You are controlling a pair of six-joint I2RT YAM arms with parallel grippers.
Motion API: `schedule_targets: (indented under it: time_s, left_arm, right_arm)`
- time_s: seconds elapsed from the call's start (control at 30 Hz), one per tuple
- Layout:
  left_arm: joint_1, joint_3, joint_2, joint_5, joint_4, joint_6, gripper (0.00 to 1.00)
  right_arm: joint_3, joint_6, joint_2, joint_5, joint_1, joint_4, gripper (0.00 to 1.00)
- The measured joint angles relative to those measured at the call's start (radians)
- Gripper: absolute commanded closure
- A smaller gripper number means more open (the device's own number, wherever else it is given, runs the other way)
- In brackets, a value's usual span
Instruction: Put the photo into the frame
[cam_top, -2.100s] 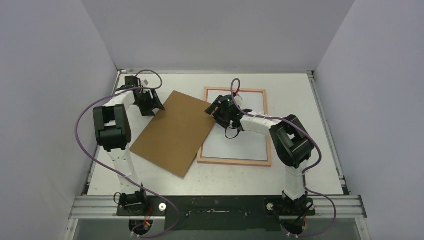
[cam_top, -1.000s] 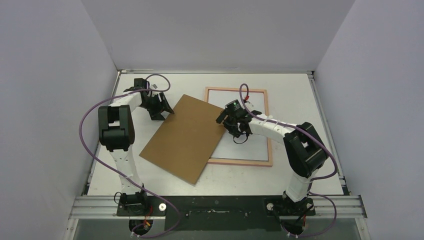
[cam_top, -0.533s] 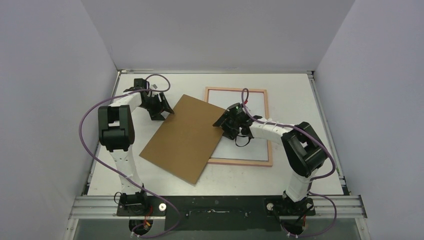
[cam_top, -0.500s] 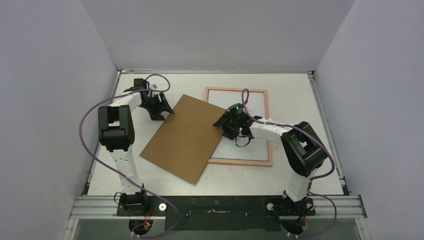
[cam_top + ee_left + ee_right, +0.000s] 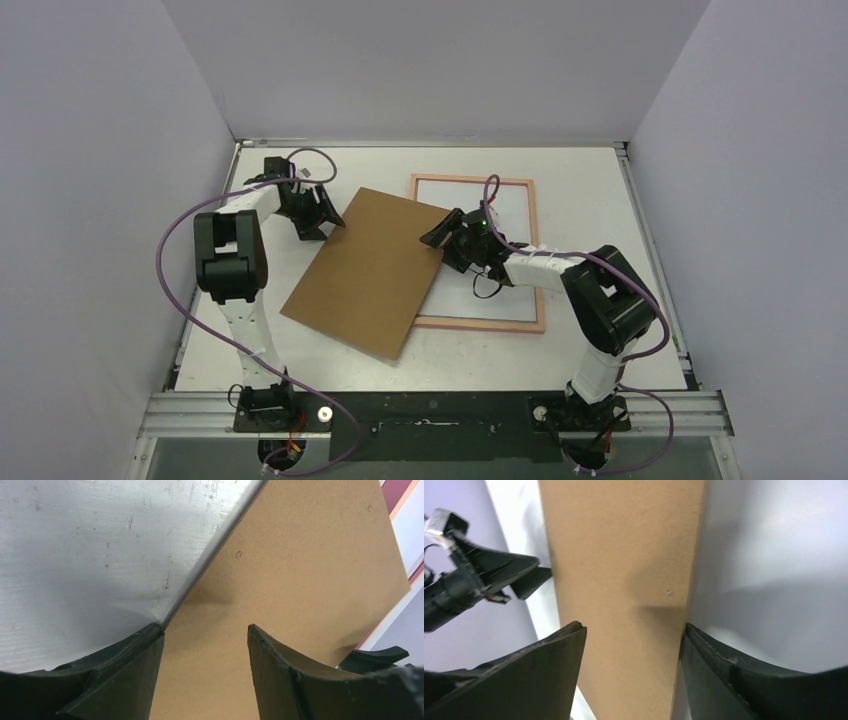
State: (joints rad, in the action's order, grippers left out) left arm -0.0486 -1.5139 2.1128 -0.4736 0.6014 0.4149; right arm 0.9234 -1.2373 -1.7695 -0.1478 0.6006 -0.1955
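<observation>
Frame (image 5: 470, 178) lies flat right of centre in the top view, its left rail under the tilted brown board (image 5: 368, 270). We note the left gripper (image 5: 330, 215) at the board's upper-left corner and the right gripper (image 5: 437, 233) at its upper-right corner. Both have their fingers spread and clamp nothing.

Brown board (image 5: 368, 270) slid rightward (overlapping frame (image 5: 490, 324)), right claw (image 5: 440, 232) repositioned
</observation>
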Motion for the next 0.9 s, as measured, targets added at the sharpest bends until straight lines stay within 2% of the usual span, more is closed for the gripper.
schedule_targets:
  time_s: [0.13, 0.3, 0.37, 0.67, 0.83, 0.9]
  left_arm:
    - [0.0, 0.0, 0.0, 0.004, 0.0, 0.013, 0.4]
    - [0.002, 0.0, 0.0, -0.001, 0.004, 0.045, 0.4]
    - [0.002, 0.001, 0.0, -0.003, 0.005, 0.054, 0.4]
    - [0.002, 0.015, -0.002, -0.027, 0.0, 0.074, 0.39]
    - [0.004, 0.018, -0.01, -0.038, 0.006, 0.06, 0.31]
    - [0.006, 0.019, -0.019, -0.039, 0.014, 0.046, 0.19]
  right_arm:
    - [-0.007, 0.013, 0.014, -0.032, 0.0, -0.088, 0.35]
    - [-0.007, 0.016, 0.027, -0.089, 0.005, -0.18, 0.46]
    - [-0.007, 0.015, 0.033, -0.102, 0.008, -0.203, 0.53]
    - [-0.006, 0.031, 0.046, -0.13, 0.015, -0.195, 1.0]
    - [0.023, 0.024, 0.062, -0.146, 0.004, -0.142, 1.0]
    - [0.042, 0.041, 0.071, -0.16, -0.006, -0.122, 1.0]
